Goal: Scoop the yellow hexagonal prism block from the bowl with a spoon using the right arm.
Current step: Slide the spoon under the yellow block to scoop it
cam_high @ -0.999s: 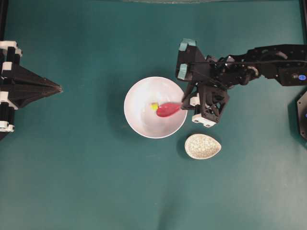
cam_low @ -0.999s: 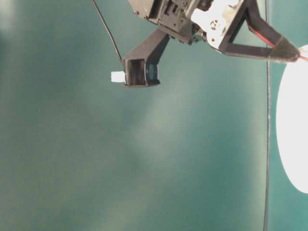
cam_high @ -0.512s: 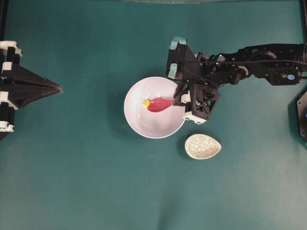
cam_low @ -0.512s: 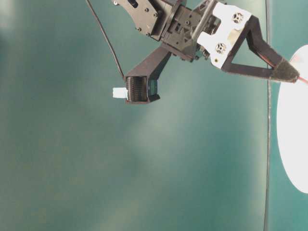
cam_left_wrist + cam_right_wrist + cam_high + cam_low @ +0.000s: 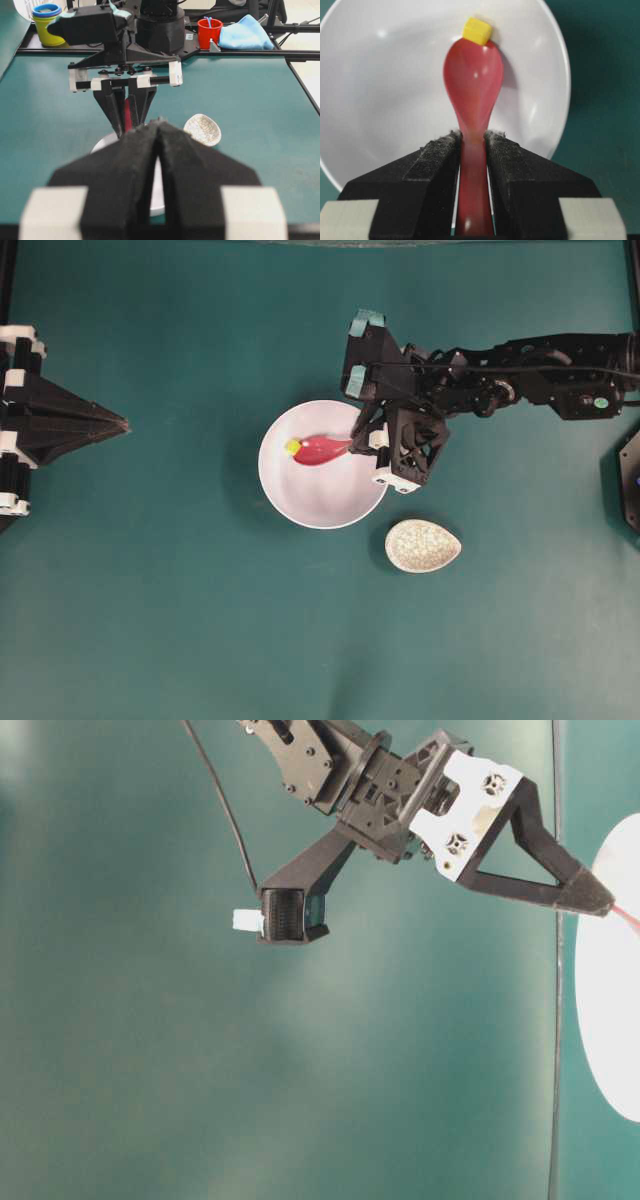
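The white bowl point(image 5: 320, 502) sits mid-table. Inside it the red-pink spoon point(image 5: 318, 449) lies with its scoop tip against the tiny yellow block point(image 5: 293, 447), which rests on the bowl's upper-left wall. In the right wrist view the block point(image 5: 477, 30) touches the far tip of the spoon point(image 5: 473, 85), on the bowl's point(image 5: 380, 90) wall. My right gripper point(image 5: 472, 137) is shut on the spoon's handle; it point(image 5: 358, 440) hangs over the bowl's right rim. My left gripper point(image 5: 159, 125) is shut with nothing in it, parked at the left edge point(image 5: 120, 424).
A speckled beige egg-shaped spoon rest point(image 5: 422, 545) lies just below right of the bowl. A red cup point(image 5: 209, 31), blue cloth point(image 5: 245, 34) and stacked yellow-blue cups point(image 5: 46, 21) stand beyond the table's far edge.
The right gripper has moved left and slightly up across the bowl, and the spoon tip has pushed the yellow block from the bowl's middle to its upper-left wall.
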Available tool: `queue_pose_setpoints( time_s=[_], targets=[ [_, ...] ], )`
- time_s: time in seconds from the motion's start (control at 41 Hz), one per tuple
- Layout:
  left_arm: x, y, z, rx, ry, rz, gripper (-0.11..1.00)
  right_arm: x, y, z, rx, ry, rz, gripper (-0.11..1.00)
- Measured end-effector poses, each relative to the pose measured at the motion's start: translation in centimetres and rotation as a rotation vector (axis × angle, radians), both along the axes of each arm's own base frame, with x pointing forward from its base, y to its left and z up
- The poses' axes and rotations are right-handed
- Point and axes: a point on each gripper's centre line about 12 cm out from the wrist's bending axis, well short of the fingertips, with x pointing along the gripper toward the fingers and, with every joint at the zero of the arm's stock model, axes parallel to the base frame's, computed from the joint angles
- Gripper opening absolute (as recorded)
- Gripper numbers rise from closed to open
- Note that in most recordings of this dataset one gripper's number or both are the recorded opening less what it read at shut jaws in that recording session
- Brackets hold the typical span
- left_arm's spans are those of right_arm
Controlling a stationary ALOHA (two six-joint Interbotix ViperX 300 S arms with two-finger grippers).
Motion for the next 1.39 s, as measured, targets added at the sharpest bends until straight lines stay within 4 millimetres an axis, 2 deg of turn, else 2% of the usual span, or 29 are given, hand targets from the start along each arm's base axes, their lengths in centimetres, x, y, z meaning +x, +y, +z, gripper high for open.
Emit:
queue_pose_setpoints(
  time_s=[0.536,1.389],
  targets=[
    [0.0,0.0,0.0,0.0,0.002,0.0,0.0,-0.5,0.2,-1.0,-0.049,-0.057,-0.031,0.24],
    [0.0,0.0,0.0,0.0,0.0,-0.002,0.0,-0.3,0.4,-0.8,-0.071,-0.103,-0.046,0.24]
  ],
)
